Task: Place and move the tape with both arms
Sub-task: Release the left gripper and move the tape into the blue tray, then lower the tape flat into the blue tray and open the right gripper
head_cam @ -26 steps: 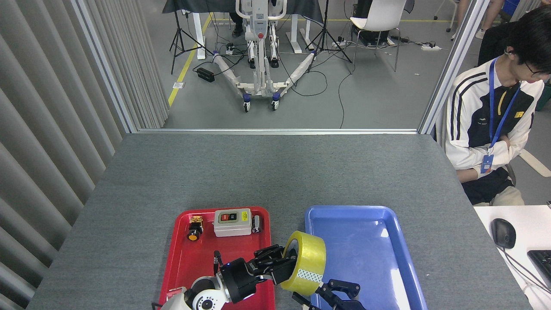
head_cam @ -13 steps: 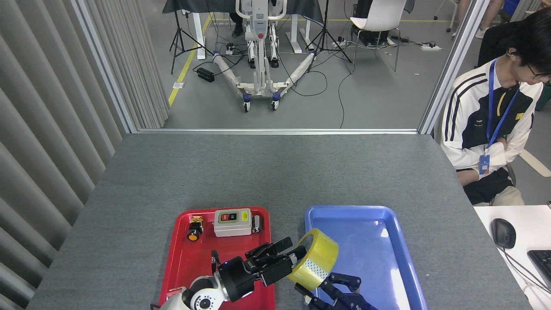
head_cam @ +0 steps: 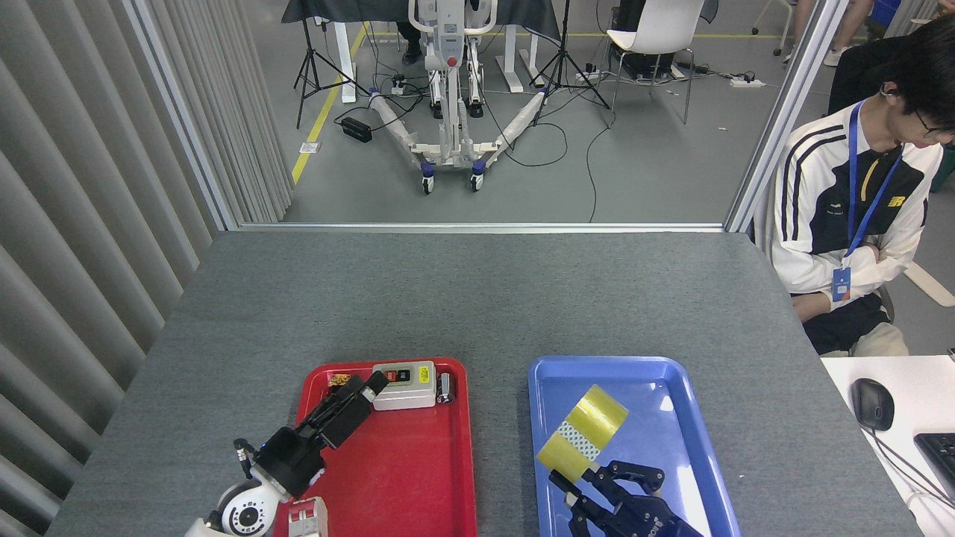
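Holding: right gripper (head_cam: 597,477) appears to have the tape (head_cam: 583,433), fingers dark and spread around the near end of the roll; whether they actually press on it I cannot tell from the head view.
Tape position: just ahead of the right fingers, over the blue tray (head_cam: 694,418), tilted, its curved face up and the white patterned patch toward me. Resting on the tray floor or held just above it: cannot tell.
Left gripper: (head_cam: 369,385) well off to the left of the tape, over the red tray (head_cam: 418,477), fingers drawn close together, empty, tips just beside the grey switch box (head_cam: 404,385).
Handling, my estimate: light, stiff roll with a hard core; the outer film looks glossy, so likely slippery under the pads, and it would roll if set on its curved face.
Where to grip: across the flat sides, or one finger through the core and one on the outer wall.
Risk: letting go while tilted may send it rolling toward the tray wall.
Bystander: person (head_cam: 850,209) seated far right beyond the table (head_cam: 477,298), clear of both arms.
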